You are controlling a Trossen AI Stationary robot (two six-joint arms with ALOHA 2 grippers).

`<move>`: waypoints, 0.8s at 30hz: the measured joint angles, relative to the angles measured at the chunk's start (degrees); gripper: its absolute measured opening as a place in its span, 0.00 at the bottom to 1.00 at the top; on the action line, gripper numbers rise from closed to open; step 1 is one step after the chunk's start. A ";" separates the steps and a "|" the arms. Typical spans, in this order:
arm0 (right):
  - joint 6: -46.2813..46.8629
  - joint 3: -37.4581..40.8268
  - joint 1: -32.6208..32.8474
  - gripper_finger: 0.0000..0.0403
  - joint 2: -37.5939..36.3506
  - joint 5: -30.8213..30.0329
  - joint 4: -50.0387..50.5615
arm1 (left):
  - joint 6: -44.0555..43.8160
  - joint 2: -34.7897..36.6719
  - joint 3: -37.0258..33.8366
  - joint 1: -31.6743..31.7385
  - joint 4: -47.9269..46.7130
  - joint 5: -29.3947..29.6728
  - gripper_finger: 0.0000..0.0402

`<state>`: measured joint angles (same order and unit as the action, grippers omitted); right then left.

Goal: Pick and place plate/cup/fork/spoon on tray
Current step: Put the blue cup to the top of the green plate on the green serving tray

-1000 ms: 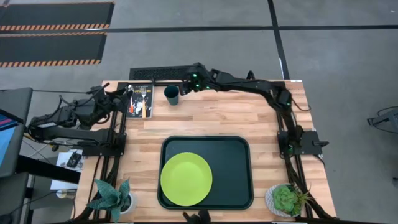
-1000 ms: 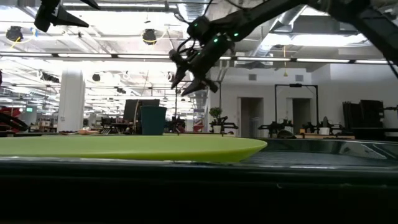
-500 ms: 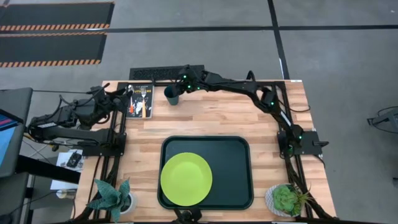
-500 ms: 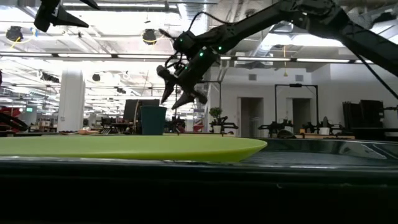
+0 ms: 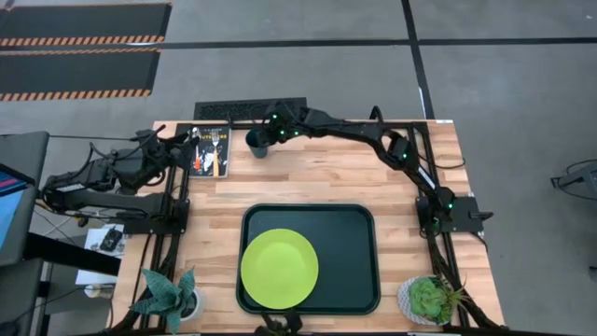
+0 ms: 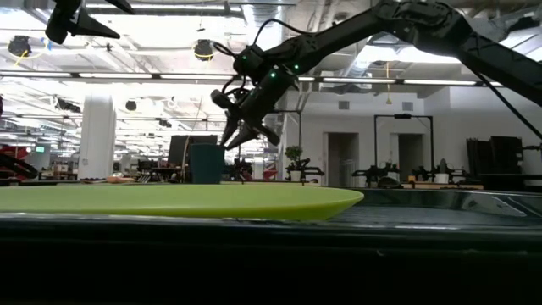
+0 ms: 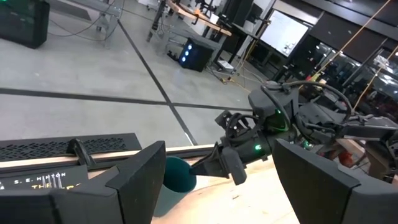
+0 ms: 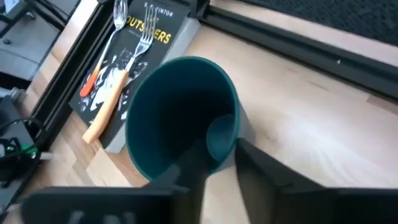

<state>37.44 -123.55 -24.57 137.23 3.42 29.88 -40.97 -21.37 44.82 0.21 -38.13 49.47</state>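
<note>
The dark teal cup (image 5: 256, 143) stands upright at the far left of the wooden table; it also shows in the low view (image 6: 207, 163). My right gripper (image 8: 217, 149) is closing at the cup's rim. One finger is inside the cup and one outside its near wall; I cannot tell whether they touch it. The fork (image 8: 127, 74) and the spoon (image 8: 107, 46) lie on a book (image 5: 210, 149). The lime-green plate (image 5: 279, 269) lies in the dark green tray (image 5: 350, 252). My left gripper (image 7: 217, 149) is open and empty at the table's left edge.
The book lies just left of the cup. A black grille (image 5: 247, 110) runs along the far edge. Potted plants stand at the near left corner (image 5: 168, 294) and the near right corner (image 5: 429, 299). The right half of the tray is bare.
My right gripper has gone toward the table's left edge and down to the cup, so that its fingers now stand on either side of the cup's wall. The cup has stayed where it was.
</note>
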 joint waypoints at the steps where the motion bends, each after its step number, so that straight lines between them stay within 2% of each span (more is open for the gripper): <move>1: 0.08 0.00 -0.22 0.20 0.00 1.20 0.19 | 0.01 0.00 0.00 0.00 0.00 0.02 0.70; 4: 0.06 0.00 -0.81 0.10 0.00 3.83 1.23 | -0.01 0.00 0.00 0.00 0.00 0.05 0.70; 8: 0.08 0.00 -1.53 0.02 0.00 4.26 2.87 | 0.02 0.00 0.00 0.00 0.00 0.07 0.70; 16: -0.10 0.00 -1.69 0.05 0.00 5.33 2.96 | 0.02 0.00 0.00 0.00 -0.19 0.07 0.70; 24: -1.09 0.00 -1.61 0.01 0.00 7.70 3.37 | 0.72 0.00 0.00 0.00 -0.22 0.04 0.70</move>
<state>36.35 -123.55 -26.17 137.23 11.13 33.25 -40.25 -21.37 44.82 0.21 -38.35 49.52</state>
